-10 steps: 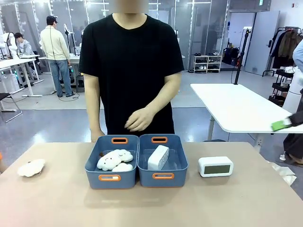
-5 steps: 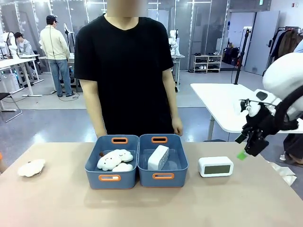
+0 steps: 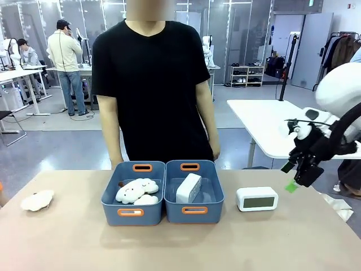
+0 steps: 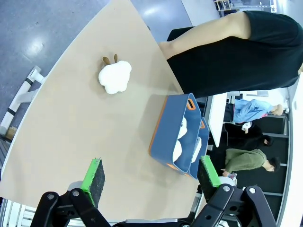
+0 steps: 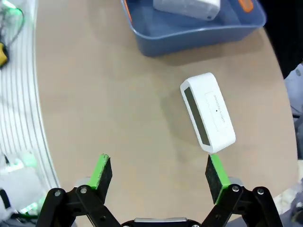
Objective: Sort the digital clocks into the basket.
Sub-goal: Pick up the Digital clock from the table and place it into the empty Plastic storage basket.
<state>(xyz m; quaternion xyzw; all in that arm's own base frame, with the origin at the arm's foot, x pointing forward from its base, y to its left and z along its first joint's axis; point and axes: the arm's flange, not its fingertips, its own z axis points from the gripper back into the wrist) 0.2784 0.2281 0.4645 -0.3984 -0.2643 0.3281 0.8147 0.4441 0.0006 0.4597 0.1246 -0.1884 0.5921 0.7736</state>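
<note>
From across the room I see two blue-grey tubs standing side by side, touching, in the middle of the worktop [image 3: 180, 248] in the front view. The left tub [image 3: 111, 212] holds fluffy cream plush toys [image 3: 137, 190]. The right one, the basket [image 3: 215, 211], has a digital clock [image 3: 188, 187] propped at a tilt inside it. The second clock [image 3: 257, 199] stands upright on the worktop just right of the basket, apart from it, with its grey-green display facing the camera. Another plush toy [image 3: 37, 200] lies alone near the left edge of the frame.

The right arm comes in from the right edge. The right arm's fingers [image 3: 290, 186] hang in the air above and to the right of the second clock, spread apart and empty. In the right wrist view that clock sits right of centre, a little above the fingers, with the basket at the top edge.

In the left wrist view the left arm's fingers [image 4: 93, 175] are also wide apart, holding nothing, high over the worktop.

A person [image 3: 152, 84] in a black shirt stands behind the tubs, arms hanging down.
</note>
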